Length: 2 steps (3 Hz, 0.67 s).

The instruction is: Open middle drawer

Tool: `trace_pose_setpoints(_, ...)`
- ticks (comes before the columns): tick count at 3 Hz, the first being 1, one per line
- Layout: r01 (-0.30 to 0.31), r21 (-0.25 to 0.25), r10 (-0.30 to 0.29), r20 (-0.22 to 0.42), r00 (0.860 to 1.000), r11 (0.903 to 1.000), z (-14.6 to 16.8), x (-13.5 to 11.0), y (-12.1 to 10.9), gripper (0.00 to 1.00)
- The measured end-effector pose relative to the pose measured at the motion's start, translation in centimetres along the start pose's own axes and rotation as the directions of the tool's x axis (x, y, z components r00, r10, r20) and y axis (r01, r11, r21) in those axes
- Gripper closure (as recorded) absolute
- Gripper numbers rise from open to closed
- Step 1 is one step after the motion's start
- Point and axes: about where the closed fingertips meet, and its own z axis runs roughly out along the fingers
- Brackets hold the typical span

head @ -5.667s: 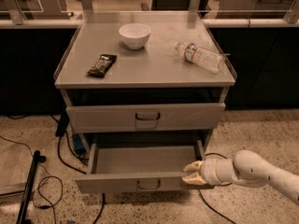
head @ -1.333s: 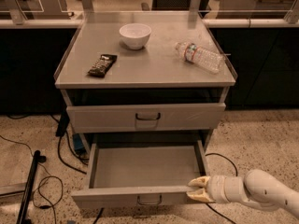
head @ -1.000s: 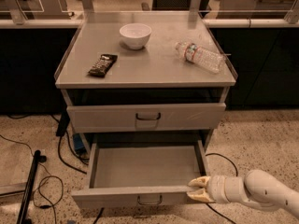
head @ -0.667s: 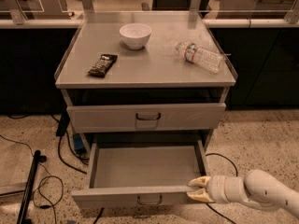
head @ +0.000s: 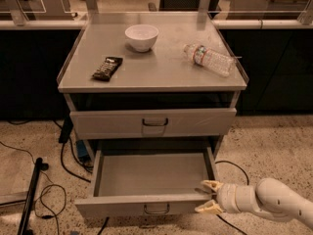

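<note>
The middle drawer (head: 146,205) is pulled far out of the grey cabinet. Its inside (head: 151,173) is bare, and its small loop handle (head: 156,209) sits at the centre of the flat front. My gripper (head: 208,197) is low on the right, at the drawer's front right corner. Its two tan fingers (head: 211,184) are spread apart, one above and one below the end of the front panel. My white arm (head: 274,200) reaches in from the lower right.
The drawer above (head: 155,123) is closed. The cabinet top (head: 161,70) carries a white bowl (head: 142,36), a dark snack bar (head: 106,68) and a plastic bottle (head: 209,59) lying on its side. Cables (head: 58,180) and a black pole (head: 30,199) lie on the floor at left.
Since the earliest frame the middle drawer has slid further out toward the camera, and my gripper moved with its front right corner. Over the last second my gripper has opened.
</note>
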Motion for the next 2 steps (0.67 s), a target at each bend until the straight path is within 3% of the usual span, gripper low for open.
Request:
trace_pose_setpoints(1, 0.0, 0.0, 0.0, 0.0, 1.0, 1.0, 0.01, 0.0, 0.0, 0.0)
trace_pose_setpoints(2, 0.0, 0.0, 0.0, 0.0, 1.0, 1.0, 0.01, 0.0, 0.0, 0.0)
